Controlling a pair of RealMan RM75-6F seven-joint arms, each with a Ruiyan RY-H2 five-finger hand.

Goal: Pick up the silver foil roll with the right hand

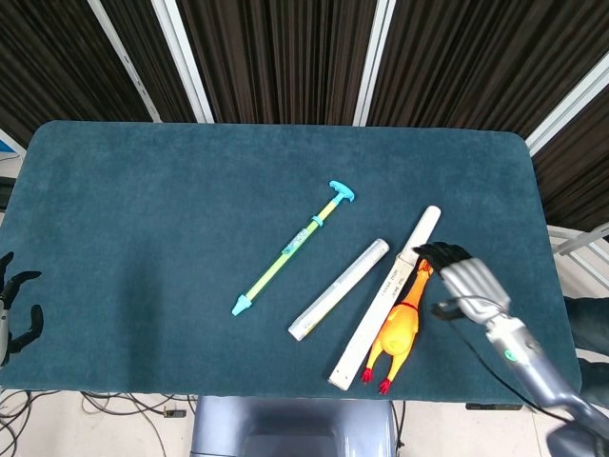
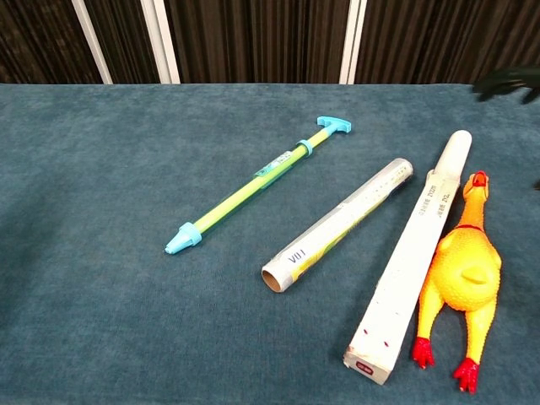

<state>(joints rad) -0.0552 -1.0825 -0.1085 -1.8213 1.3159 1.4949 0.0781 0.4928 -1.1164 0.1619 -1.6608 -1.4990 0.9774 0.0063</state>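
Hanging off the near left corner of the table (image 1: 114, 190), the left hand (image 1: 13, 309) holds nothing, its dark fingers loosely apart. Toward the near right edge, the rubber chicken (image 1: 400, 328) lies just beside the long white box (image 1: 385, 300), feet toward the near edge. Over the chicken's head hovers the right hand (image 1: 463, 286), fingers spread and gripping nothing; only its dark fingertips (image 2: 506, 82) show at the chest view's right edge. Left of the box, apart from it, the silver foil roll (image 1: 340, 288) lies flat and diagonal, right of the surface's centre, untouched. Farther left lies the green-and-yellow pump toy (image 1: 293, 249), its T-handle pointing toward the far edge.
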